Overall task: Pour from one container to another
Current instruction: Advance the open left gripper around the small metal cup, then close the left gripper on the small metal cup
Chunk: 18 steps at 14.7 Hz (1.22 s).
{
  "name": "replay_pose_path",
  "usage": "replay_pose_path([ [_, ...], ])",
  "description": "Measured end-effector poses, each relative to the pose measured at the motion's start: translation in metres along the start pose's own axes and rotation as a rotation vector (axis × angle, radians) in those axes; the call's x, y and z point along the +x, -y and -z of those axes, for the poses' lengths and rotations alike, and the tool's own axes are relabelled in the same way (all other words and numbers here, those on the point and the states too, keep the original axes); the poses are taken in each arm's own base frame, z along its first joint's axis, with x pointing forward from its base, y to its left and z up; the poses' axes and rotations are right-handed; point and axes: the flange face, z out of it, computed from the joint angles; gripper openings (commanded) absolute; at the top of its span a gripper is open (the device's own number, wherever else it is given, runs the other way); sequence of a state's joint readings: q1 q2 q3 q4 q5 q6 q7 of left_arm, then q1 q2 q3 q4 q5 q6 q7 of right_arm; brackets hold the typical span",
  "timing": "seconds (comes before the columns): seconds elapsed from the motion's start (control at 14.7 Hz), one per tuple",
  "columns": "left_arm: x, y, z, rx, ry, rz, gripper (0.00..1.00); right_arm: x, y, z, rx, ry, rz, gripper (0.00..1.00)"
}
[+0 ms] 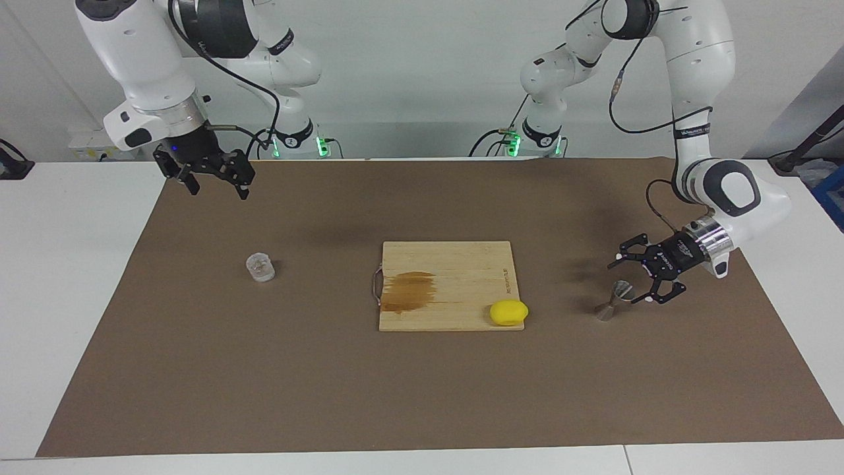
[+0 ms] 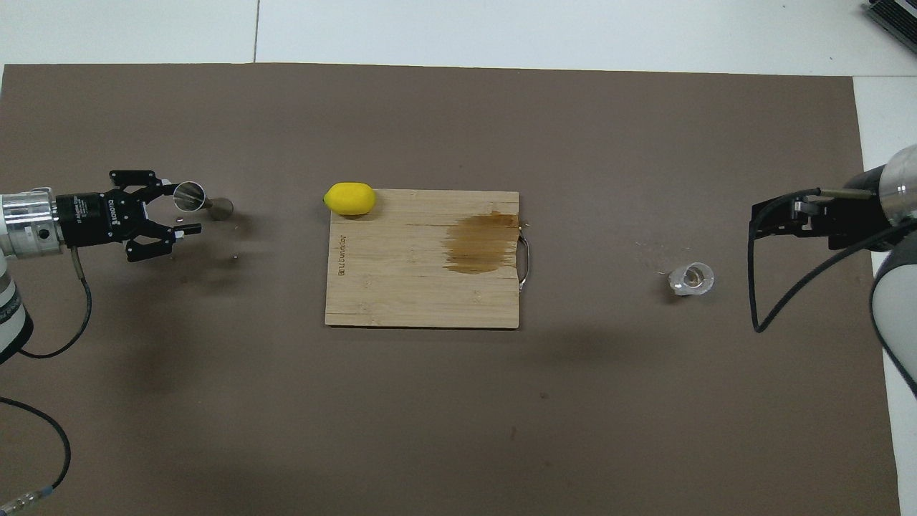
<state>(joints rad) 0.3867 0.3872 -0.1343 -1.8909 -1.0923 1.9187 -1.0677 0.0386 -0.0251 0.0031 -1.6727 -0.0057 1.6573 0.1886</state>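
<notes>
Broadly, the bench (image 1: 79, 277) is covered by a brown mat (image 1: 422, 396), at whose centre a wooden cutting board (image 1: 455, 277) is laid, marked by a dark wet stain (image 2: 481, 244) near its metal handle (image 2: 526, 264).

The left end effector (image 1: 638, 282) is held low with its fingers spread wide, just beside the steel jigger (image 1: 613, 301), which stands upright on the mat at the left arm's end; contact between them cannot be told.

The right end effector (image 1: 212, 179) is held high and open over the mat at the right arm's end.

In the overhead view, the yellow lump (image 2: 349, 198) is seen at the board's 10 o'clock corner, and the glass tumbler (image 2: 692, 279) at 3 o'clock from the board.
</notes>
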Motion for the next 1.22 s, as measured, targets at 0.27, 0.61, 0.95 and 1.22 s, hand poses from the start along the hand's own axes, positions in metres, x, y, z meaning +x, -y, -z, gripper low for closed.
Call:
replay_pose_path([
  [0.27,-0.0022,-0.0006,0.0023,-0.016,0.002,-0.008,0.71,-0.0009,0.0048,-0.0004,0.000,0.000,0.007,1.00],
  [0.61,-0.0021,-0.0046,0.0056,-0.060,0.008,0.002,0.71,-0.0009,0.0048,-0.0004,0.000,0.000,0.007,1.00],
  [0.95,-0.0031,-0.0054,0.0056,-0.072,0.022,0.007,0.71,-0.0009,0.0049,-0.0004,0.000,0.000,0.007,1.00],
  [1.22,-0.0032,-0.0053,0.0053,-0.073,0.024,0.008,0.70,-0.0009,0.0050,-0.0002,0.000,0.000,0.007,1.00],
])
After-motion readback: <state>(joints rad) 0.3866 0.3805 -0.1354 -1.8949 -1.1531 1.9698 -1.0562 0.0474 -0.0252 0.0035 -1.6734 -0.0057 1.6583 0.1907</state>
